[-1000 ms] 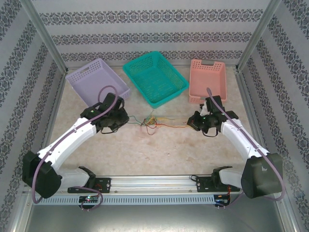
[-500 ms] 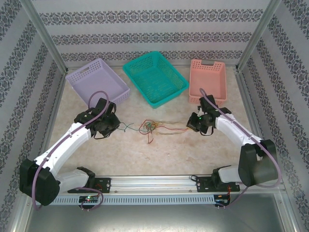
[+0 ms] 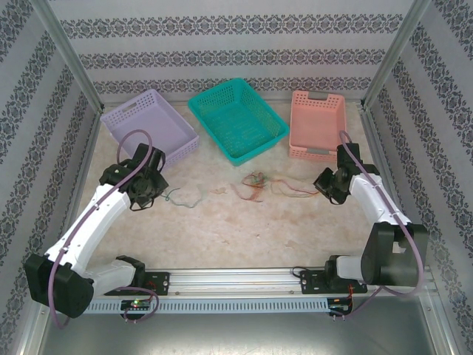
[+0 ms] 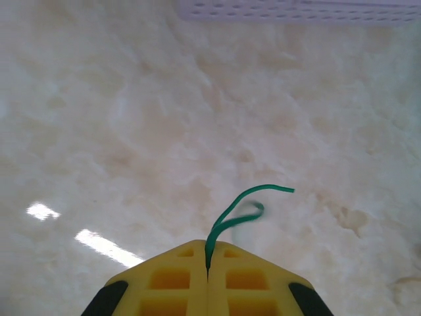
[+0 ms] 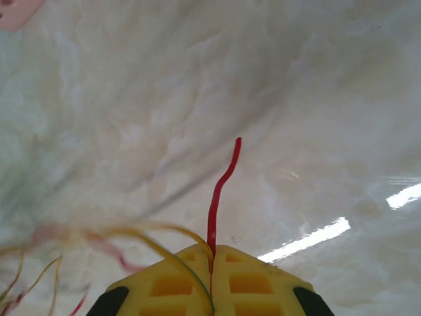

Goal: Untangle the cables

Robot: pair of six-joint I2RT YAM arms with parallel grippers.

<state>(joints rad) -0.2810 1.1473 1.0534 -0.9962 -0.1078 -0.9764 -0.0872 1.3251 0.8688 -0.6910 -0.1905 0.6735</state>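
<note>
A lilac basket (image 3: 151, 122), a teal basket (image 3: 236, 118) and a pink basket (image 3: 318, 120) stand on the table (image 3: 222, 229).

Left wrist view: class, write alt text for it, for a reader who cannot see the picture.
The left gripper, its yellow jaws shut, pinches a thin green cable whose free end curls up over a pale marbled table. The edge of a lilac basket runs along the top.
</note>
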